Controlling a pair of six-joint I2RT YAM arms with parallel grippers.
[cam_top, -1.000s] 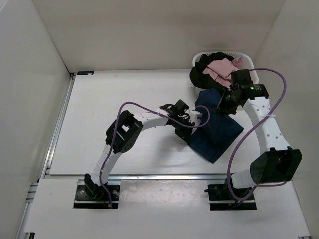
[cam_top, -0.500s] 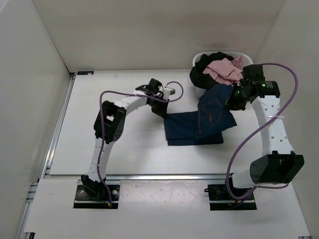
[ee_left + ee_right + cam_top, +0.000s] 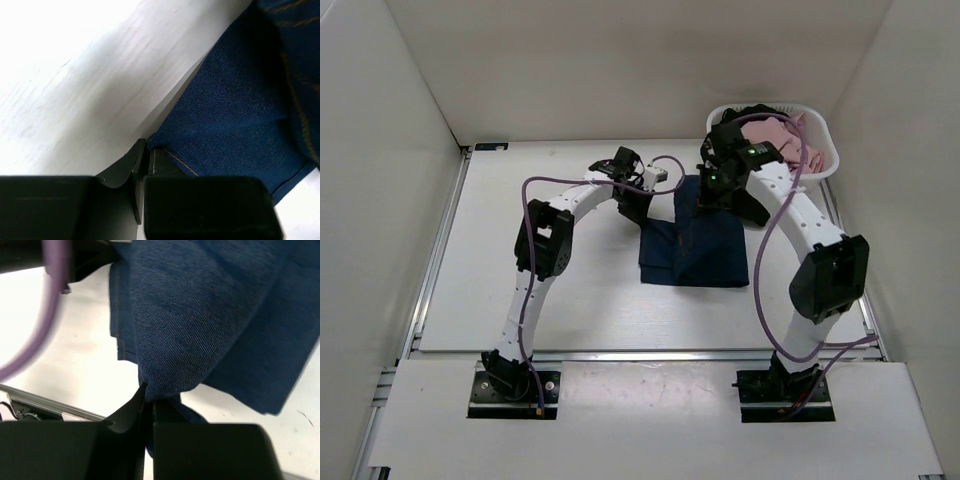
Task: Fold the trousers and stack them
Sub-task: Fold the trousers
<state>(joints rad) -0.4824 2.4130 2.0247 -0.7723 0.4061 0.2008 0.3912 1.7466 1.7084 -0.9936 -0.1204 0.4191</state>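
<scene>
On the table [image 3: 520, 260], seen from overhead, the trousers [image 3: 695, 250] lie as a dark blue folded block right of the middle, between my two arms. My left gripper [image 3: 638, 208] is at the block's far left corner. My right gripper [image 3: 712, 195] is at its far edge, a little to the right, and both touch the denim. Just beyond my right arm, a white basket [image 3: 823, 125] in the far right corner holds a pink cloth [image 3: 775, 132] and something dark. Through my left wrist camera, the left gripper [image 3: 145, 151] is pinched narrow on a hem with orange stitching. The trousers [image 3: 240, 115] spread away from my fingertips toward the upper right, with bare table [image 3: 75, 90] to the left. Through my right wrist camera, the right gripper [image 3: 148, 394] is clamped tight on a fold of the trousers [image 3: 200, 315]. The cloth bunches at my fingertips and fills the frame above and to the right. A purple cable [image 3: 50, 315] curves past on the left, over the pale table [image 3: 85, 360].
</scene>
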